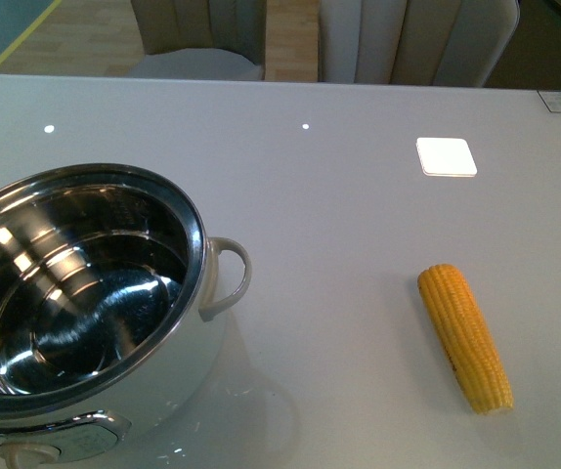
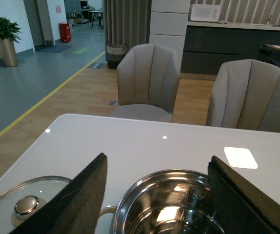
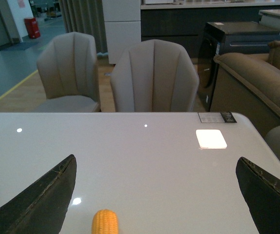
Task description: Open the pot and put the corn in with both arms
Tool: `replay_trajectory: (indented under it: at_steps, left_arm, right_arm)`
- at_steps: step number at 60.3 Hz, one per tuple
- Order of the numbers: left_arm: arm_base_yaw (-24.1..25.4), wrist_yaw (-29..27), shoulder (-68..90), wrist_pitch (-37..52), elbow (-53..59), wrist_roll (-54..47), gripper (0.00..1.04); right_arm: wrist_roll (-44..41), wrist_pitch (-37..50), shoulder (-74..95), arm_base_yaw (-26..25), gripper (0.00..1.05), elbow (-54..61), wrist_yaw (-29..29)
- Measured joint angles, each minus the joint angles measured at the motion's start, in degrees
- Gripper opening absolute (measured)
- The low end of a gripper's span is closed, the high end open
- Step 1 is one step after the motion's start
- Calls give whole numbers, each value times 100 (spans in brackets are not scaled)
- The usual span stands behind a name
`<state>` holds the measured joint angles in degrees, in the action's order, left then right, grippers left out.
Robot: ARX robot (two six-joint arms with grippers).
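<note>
- Pot (image 1: 199,246) is open, lid (image 2: 28,205) off beside it; corn (image 1: 464,337) lies on tabletop (image 1: 339,215), well apart to pot's right.
- Left end effector (image 2: 157,158) & right end effector (image 3: 155,160) both spread wide, empty.
- Best next: right one lowers over corn's mid, jaws across cob, closes gently.

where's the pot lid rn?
Only the left wrist view shows it: the glass lid lies flat on the table, knob up, close beside the open pot; the front view does not catch it.
</note>
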<state>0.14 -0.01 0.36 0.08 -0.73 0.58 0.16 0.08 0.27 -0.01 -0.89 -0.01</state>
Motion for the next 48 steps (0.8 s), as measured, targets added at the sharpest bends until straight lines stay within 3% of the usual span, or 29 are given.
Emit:
replay_trajectory:
  at_steps: [12, 25, 30, 35, 48]
  left_arm:
    - [0, 0, 0, 0, 0, -4, 99]
    - [0, 0, 0, 0, 0, -13, 98]
    - [0, -4, 0, -2, 0, -13, 98]
    - [0, 0, -7, -4, 2, -13, 98]
    - [0, 0, -7, -4, 0, -13, 98]
  right_arm:
    - [0, 0, 0, 0, 96, 0, 0]
    - [0, -2, 2, 0, 96, -2, 2]
    - [564, -1681, 984, 170, 96, -704, 608]
    - [876, -2555, 1919, 400, 96, -1047, 811]
    - [857, -1394, 3346, 946, 96, -1071, 914]
